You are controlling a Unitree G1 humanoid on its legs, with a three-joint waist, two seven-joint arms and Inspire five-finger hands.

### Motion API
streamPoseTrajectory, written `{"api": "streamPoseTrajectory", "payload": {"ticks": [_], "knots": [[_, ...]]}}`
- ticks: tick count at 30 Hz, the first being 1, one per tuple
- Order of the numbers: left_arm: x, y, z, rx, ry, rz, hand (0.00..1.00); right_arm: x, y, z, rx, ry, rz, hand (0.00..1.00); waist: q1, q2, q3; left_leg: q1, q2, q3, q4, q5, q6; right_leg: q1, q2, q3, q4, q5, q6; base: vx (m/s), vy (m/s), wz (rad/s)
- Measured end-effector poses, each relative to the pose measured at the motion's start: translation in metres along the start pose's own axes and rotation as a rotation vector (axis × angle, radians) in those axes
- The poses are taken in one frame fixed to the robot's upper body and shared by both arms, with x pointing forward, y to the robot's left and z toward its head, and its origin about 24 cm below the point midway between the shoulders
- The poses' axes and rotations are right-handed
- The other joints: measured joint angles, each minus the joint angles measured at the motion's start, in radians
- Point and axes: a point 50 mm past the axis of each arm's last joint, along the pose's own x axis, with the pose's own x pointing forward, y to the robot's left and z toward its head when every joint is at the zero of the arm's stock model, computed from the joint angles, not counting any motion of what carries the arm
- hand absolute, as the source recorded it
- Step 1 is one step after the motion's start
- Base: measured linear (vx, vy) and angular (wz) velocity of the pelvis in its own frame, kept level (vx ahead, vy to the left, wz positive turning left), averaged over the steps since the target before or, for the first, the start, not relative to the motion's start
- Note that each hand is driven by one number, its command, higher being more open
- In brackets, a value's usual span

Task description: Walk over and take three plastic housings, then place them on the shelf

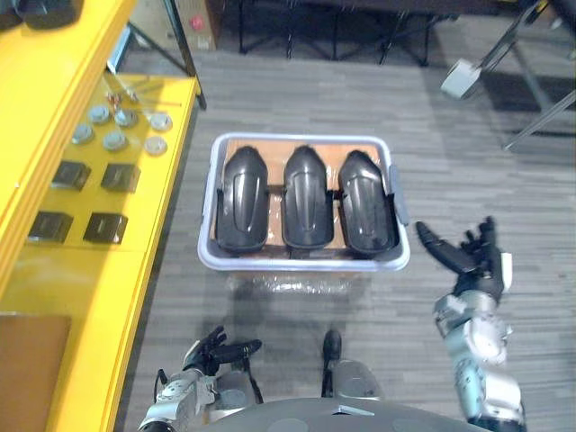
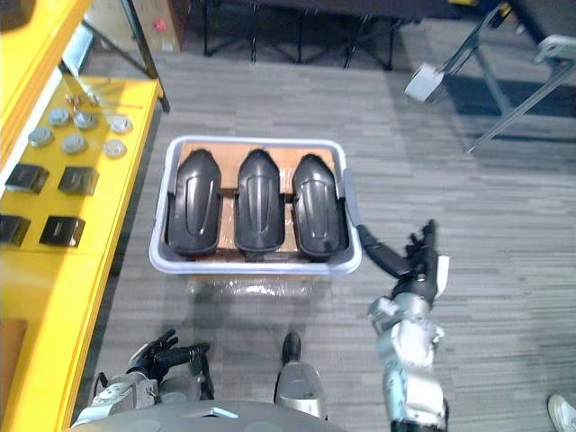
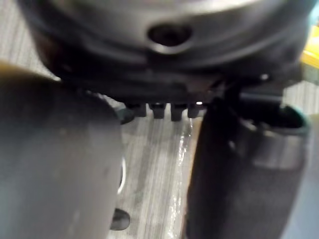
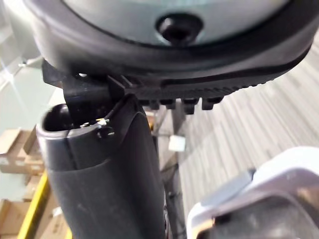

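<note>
We observed three plastic housings (image 1: 308,198) side by side in a bin (image 1: 306,263) beside the yellow shelf (image 1: 99,279). The right robot hand (image 1: 468,256) hung released near its rim, and the left robot hand (image 1: 216,351) was likewise released.

A: Where can your right robot hand (image 1: 470,256) pass?
B: Over the bare floor (image 1: 486,153) right of the tub (image 1: 301,263). Left, the yellow shelf (image 1: 135,270) stands close; that gap looks tight, I think.
</note>
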Motion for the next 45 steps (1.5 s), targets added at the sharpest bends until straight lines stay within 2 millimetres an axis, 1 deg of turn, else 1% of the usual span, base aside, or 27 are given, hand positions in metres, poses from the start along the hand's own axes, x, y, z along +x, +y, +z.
{"api": "streamPoseTrajectory", "payload": {"ticks": [2,5,6,9,10,12,15,17,18,21,22,24,26,27,28,31,36,39,40,43,45], "knots": [[0.002,0.001,0.006,-0.008,-0.019,0.004,1.00,0.007,-0.002,0.003,-0.006,-0.013,-0.033,1.00,0.002,0.002,0.027,-0.028,0.006,-0.011,0.019,-0.001,0.000,-0.015,0.004,-0.004,0.002,0.001,-0.002,-0.06,-0.039,0.13],[0.002,0.000,0.013,-0.021,-0.052,-0.002,1.00,0.012,0.000,0.010,0.009,-0.038,-0.045,1.00,0.004,0.003,0.059,-0.068,0.011,-0.024,0.048,-0.008,0.003,-0.041,0.005,-0.009,0.011,0.004,-0.004,-0.04,-0.019,0.08],[0.002,0.000,0.018,-0.022,-0.078,-0.004,1.00,0.015,0.001,0.013,0.017,-0.051,-0.058,1.00,0.005,0.002,0.080,-0.085,0.012,-0.031,0.068,-0.015,0.007,-0.051,0.003,-0.010,0.021,0.004,-0.003,-0.06,0.013,0.08],[0.004,0.000,0.031,-0.022,-0.131,-0.011,1.00,0.024,-0.003,0.021,0.018,-0.075,-0.092,1.00,0.023,0.000,0.118,-0.128,0.015,-0.042,0.123,-0.037,0.013,-0.072,-0.002,-0.011,0.035,0.006,-0.001,-0.04,0.021,0.06],[0.005,-0.001,0.037,-0.017,-0.150,-0.013,1.00,0.030,-0.003,0.022,0.011,-0.077,-0.101,1.00,0.028,-0.001,0.131,-0.145,0.016,-0.048,0.147,-0.045,0.017,-0.080,-0.004,-0.012,0.044,0.006,-0.001,-0.06,0.037,0.07],[0.006,0.000,0.041,-0.014,-0.165,-0.013,1.00,0.039,0.000,0.023,0.009,-0.073,-0.104,1.00,0.030,-0.005,0.145,-0.164,0.015,-0.057,0.169,-0.052,0.021,-0.090,-0.008,-0.013,0.054,0.007,-0.001,-0.06,0.033,0.09],[0.006,-0.001,0.046,-0.018,-0.187,-0.017,1.00,0.054,0.001,0.026,-0.015,-0.067,-0.103,1.00,0.033,0.002,0.156,-0.208,0.010,-0.074,0.207,-0.065,0.030,-0.109,-0.016,-0.027,0.057,0.008,0.002,-0.05,0.031,0.14],[0.008,-0.006,0.054,-0.015,-0.214,-0.030,1.00,0.070,-0.002,0.034,-0.049,-0.073,-0.100,1.00,0.047,0.024,0.176,-0.251,0.010,-0.090,0.247,-0.079,0.038,-0.144,-0.022,-0.031,0.090,0.008,0.002,-0.08,0.042,0.09],[0.009,-0.008,0.057,-0.015,-0.221,-0.035,1.00,0.074,-0.003,0.036,-0.058,-0.076,-0.102,1.00,0.051,0.030,0.181,-0.262,0.008,-0.096,0.258,-0.081,0.039,-0.152,-0.024,-0.032,0.099,0.007,0.002,-0.08,0.051,0.11],[0.011,-0.015,0.062,-0.019,-0.244,-0.055,1.00,0.095,-0.003,0.055,-0.074,-0.099,-0.117,1.00,0.053,0.064,0.203,-0.318,0.003,-0.125,0.314,-0.087,0.049,-0.191,-0.037,-0.049,0.148,0.002,-0.003,-0.07,0.055,0.15],[0.011,-0.015,0.064,-0.020,-0.254,-0.058,1.00,0.100,-0.002,0.059,-0.073,-0.102,-0.117,1.00,0.055,0.069,0.207,-0.328,0.003,-0.130,0.328,-0.089,0.052,-0.200,-0.041,-0.053,0.165,-0.003,-0.003,-0.07,0.054,0.19],[0.011,-0.016,0.064,-0.029,-0.262,-0.062,1.00,0.108,0.001,0.067,-0.077,-0.105,-0.111,1.00,0.060,0.073,0.208,-0.352,-0.006,-0.146,0.349,-0.090,0.055,-0.220,-0.054,-0.059,0.199,-0.024,0.008,-0.08,0.031,0.20],[0.011,-0.017,0.064,-0.055,-0.262,-0.063,1.00,0.116,0.002,0.076,-0.100,-0.114,-0.103,1.00,0.072,0.078,0.211,-0.364,-0.015,-0.156,0.354,-0.090,0.059,-0.238,-0.067,-0.068,0.230,-0.039,0.008,-0.09,0.024,0.16],[0.011,-0.017,0.064,-0.057,-0.260,-0.061,1.00,0.118,0.002,0.079,-0.104,-0.120,-0.102,1.00,0.076,0.081,0.212,-0.366,-0.016,-0.158,0.356,-0.089,0.060,-0.241,-0.068,-0.069,0.234,-0.041,0.007,-0.08,0.019,0.14],[0.012,-0.017,0.062,-0.057,-0.251,-0.059,1.00,0.121,0.001,0.086,-0.115,-0.131,-0.103,1.00,0.078,0.090,0.215,-0.376,-0.017,-0.168,0.365,-0.089,0.061,-0.243,-0.070,-0.077,0.242,-0.043,0.007,-0.08,0.016,0.14],[0.013,-0.014,0.057,-0.060,-0.229,-0.050,1.00,0.128,0.003,0.101,-0.134,-0.159,-0.085,1.00,0.081,0.093,0.215,-0.395,-0.027,-0.175,0.361,-0.081,0.073,-0.270,-0.081,-0.080,0.265,-0.048,0.006,-0.07,0.014,0.10],[0.013,-0.016,0.058,-0.059,-0.243,-0.059,1.00,0.137,0.007,0.118,-0.163,-0.168,-0.065,1.00,0.081,0.099,0.216,-0.410,-0.035,-0.177,0.364,-0.074,0.078,-0.289,-0.092,-0.080,0.282,-0.048,0.007,-0.03,0.018,0.03],[0.013,-0.020,0.061,-0.064,-0.251,-0.080,1.00,0.144,0.004,0.133,-0.225,-0.161,-0.082,1.00,0.082,0.116,0.223,-0.427,-0.045,-0.182,0.362,-0.062,0.082,-0.309,-0.103,-0.083,0.296,-0.048,0.007,-0.01,0.017,0.08],[0.014,-0.021,0.061,-0.066,-0.252,-0.083,1.00,0.146,0.003,0.135,-0.232,-0.139,-0.088,0.00,0.082,0.122,0.226,-0.429,-0.046,-0.182,0.363,-0.059,0.083,-0.309,-0.105,-0.084,0.297,-0.048,0.007,0.00,0.017,0.06],[0.014,-0.023,0.061,-0.074,-0.254,-0.088,1.00,0.149,0.006,0.131,-0.249,-0.078,-0.081,0.00,0.085,0.130,0.229,-0.429,-0.046,-0.183,0.364,-0.058,0.083,-0.309,-0.105,-0.085,0.298,-0.048,0.007,0.00,0.000,0.00],[0.014,-0.024,0.060,-0.084,-0.252,-0.093,1.00,0.150,0.005,0.125,-0.261,-0.028,-0.075,0.00,0.085,0.134,0.228,-0.429,-0.046,-0.184,0.364,-0.058,0.083,-0.309,-0.105,-0.086,0.299,-0.048,0.007,0.00,0.000,0.00]]}}
